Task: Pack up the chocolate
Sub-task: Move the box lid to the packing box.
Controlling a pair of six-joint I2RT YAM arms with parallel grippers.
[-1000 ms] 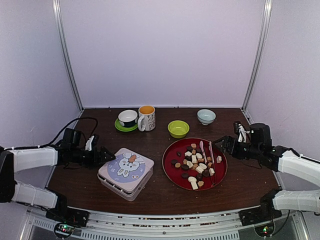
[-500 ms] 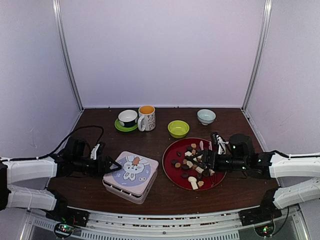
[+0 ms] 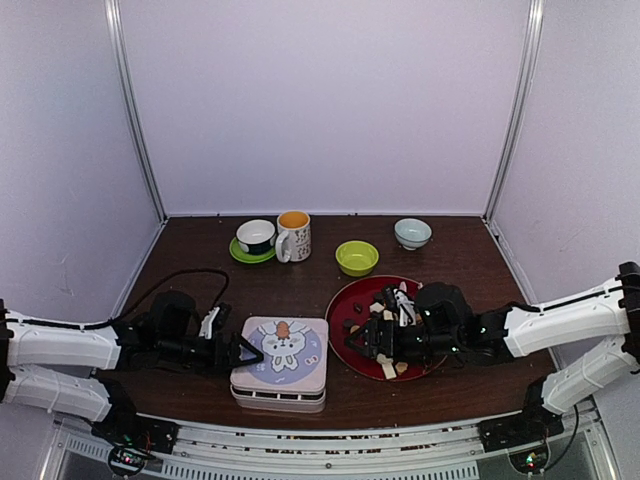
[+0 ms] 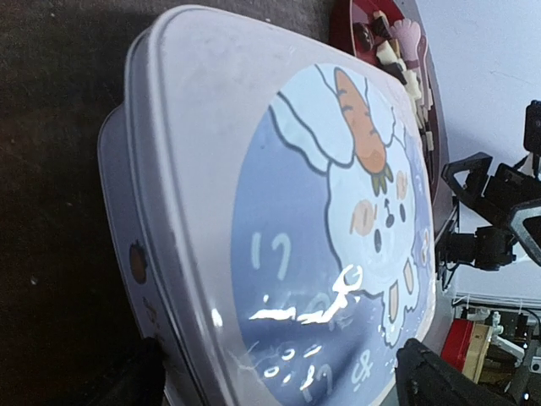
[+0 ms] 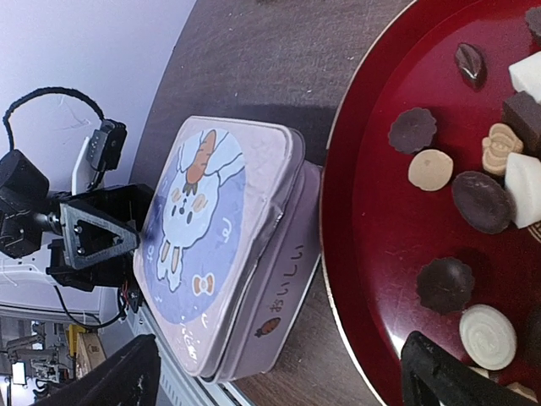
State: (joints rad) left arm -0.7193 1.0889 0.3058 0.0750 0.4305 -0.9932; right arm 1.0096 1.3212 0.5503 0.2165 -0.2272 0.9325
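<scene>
"Starting with the surface and the room, what is seen?"
"A dark brown wood-grain table (image 3: 470,250) is enclosed by plain pale walls, with metal posts (image 3: 135,110) set in the back corners."
"And the materials and shapes?"
"A glossy round red plate (image 3: 338,308) is laid right of centre. The chocolate (image 5: 483,201) is scattered on it: matte dark, tan and cream pieces, round, scalloped and blocky. Just beside its left rim a rounded-square tin (image 3: 282,350) is set, its smooth lid closed and printed with a rabbit and a carrot."
"How are the grippers held?"
"The left gripper (image 3: 243,353) is spread wide at the tin's left edge; whether the tin is touched cannot be told. The right gripper (image 3: 368,340) is held low over the plate's left half, fingers wide apart, with nothing gripped."
</scene>
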